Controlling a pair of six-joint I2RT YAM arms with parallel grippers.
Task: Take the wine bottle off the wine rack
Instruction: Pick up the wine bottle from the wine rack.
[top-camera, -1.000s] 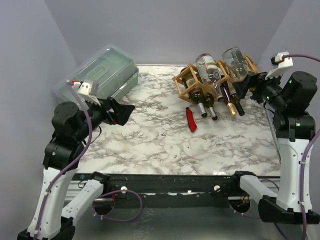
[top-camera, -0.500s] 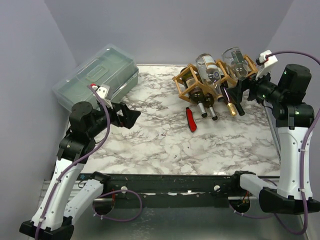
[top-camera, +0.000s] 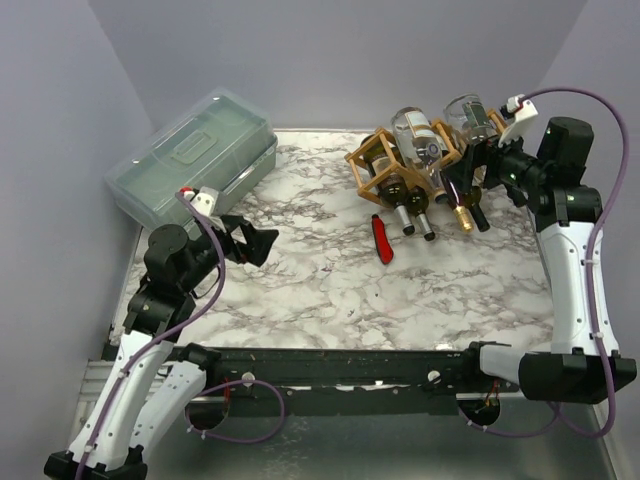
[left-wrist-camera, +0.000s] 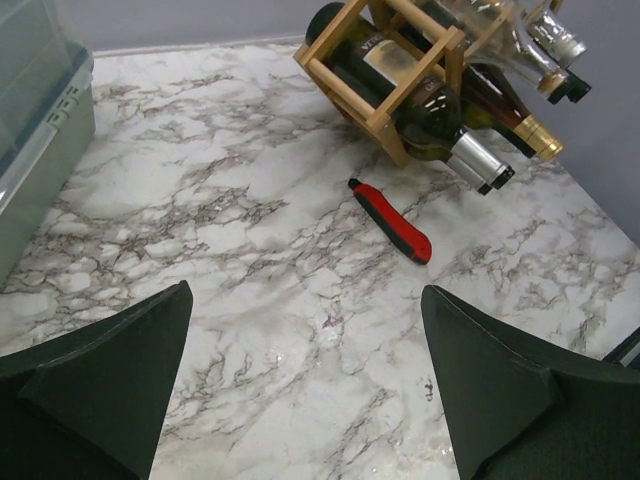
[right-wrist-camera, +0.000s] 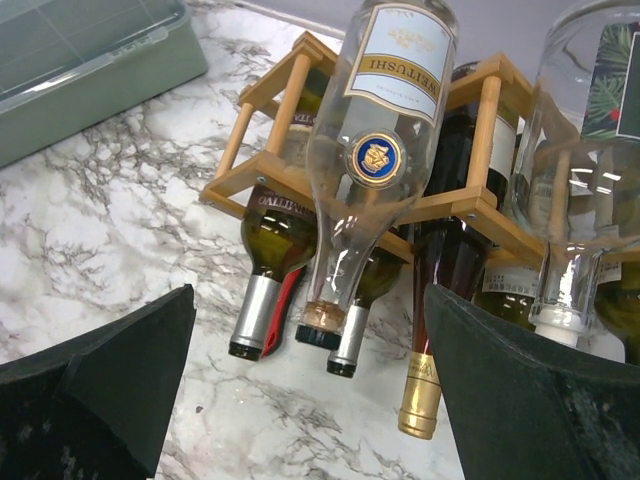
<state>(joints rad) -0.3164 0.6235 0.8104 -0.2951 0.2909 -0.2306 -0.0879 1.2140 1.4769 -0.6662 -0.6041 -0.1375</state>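
Near left, above the marble table (top-camera: 300, 290), finds the left gripper (top-camera: 262, 245) with fingers spread wide, holding nothing. Mid-table, shows a red knife (top-camera: 382, 238) lying flat just near the bottle necks. Far right, has the wine rack (top-camera: 372, 160) standing on the table, dark bottles (right-wrist-camera: 278, 240) lodged inside, a clear wine bottle (right-wrist-camera: 380, 130) lying on top, necks pointing near. Just right of it, catches the right gripper (top-camera: 470, 172), fingers wide apart, empty. Far left, shows a green-grey lidded box (top-camera: 195, 155)
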